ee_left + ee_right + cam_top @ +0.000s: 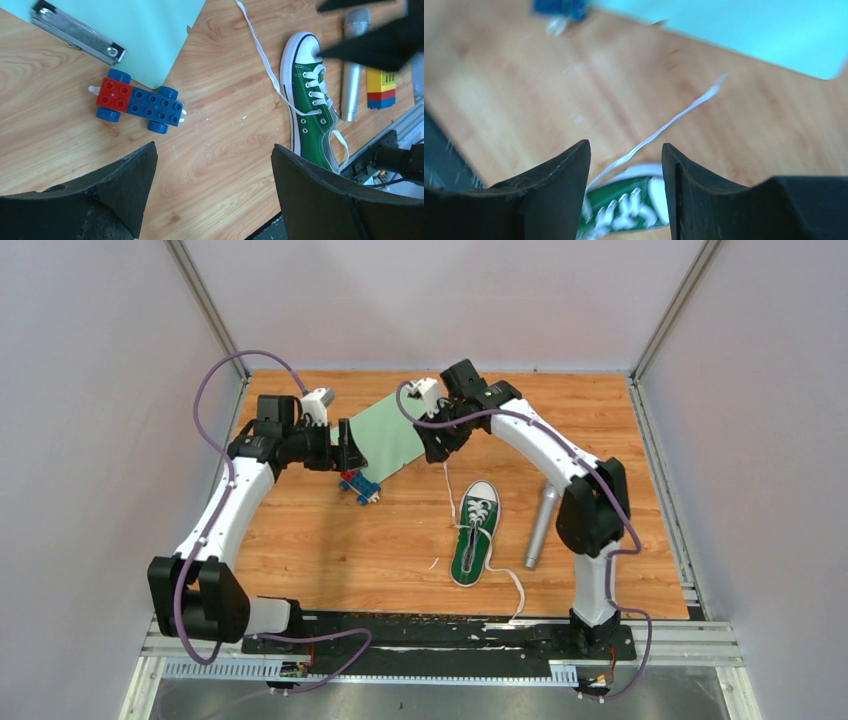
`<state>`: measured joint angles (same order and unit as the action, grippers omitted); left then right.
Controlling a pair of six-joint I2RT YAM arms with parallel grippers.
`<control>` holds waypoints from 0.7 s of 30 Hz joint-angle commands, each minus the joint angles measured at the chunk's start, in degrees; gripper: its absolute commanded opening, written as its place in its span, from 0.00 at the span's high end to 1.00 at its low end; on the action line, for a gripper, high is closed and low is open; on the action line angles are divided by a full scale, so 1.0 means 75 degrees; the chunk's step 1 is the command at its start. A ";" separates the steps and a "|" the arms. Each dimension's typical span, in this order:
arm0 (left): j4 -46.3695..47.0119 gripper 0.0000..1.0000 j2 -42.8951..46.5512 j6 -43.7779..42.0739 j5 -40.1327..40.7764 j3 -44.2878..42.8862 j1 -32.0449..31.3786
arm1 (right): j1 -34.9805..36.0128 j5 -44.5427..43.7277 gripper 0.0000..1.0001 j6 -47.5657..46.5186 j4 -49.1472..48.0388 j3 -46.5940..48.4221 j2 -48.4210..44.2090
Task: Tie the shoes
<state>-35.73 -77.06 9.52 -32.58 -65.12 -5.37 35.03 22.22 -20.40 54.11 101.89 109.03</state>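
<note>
The wood-grain table (320, 560) stands in a booth of plain pale walls (430, 300) with metal corner posts. The right gripper (625, 147) has its jaws parted and clasps nothing. The green sneaker (624, 210) lies just below the gap, and one white lace (674, 117) trails out past the tips across bare wood. The left gripper (214, 150) is spread wide and empty, with the sneaker ahead of its right finger and a toy block car (140, 102) ahead of its left.
</note>
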 commanded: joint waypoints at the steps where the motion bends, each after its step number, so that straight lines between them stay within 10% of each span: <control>1: -0.0257 0.09 0.0604 -0.0267 0.0424 -0.0354 0.0184 | -0.0389 -0.1929 0.47 0.2396 -0.0266 0.1473 0.1723; 11: 0.0121 0.08 0.0903 -0.0185 0.0342 -0.0172 0.0438 | -0.0091 -0.3682 0.62 0.2944 -0.0891 0.1662 0.3224; 16: 0.0343 0.08 0.0664 0.0052 0.0025 -0.0198 0.0457 | -0.0102 -0.3982 0.99 0.2853 -0.1013 0.1720 0.3609; 21: 0.0873 0.14 0.0174 0.0175 -0.0961 -0.0286 0.0395 | -0.0245 -0.2947 1.00 0.2763 -0.1005 0.1905 0.2827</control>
<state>-33.98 -73.08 9.65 -32.93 -66.06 -2.31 34.44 -4.05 -0.23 48.03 113.84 134.69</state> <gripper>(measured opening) 0.878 0.009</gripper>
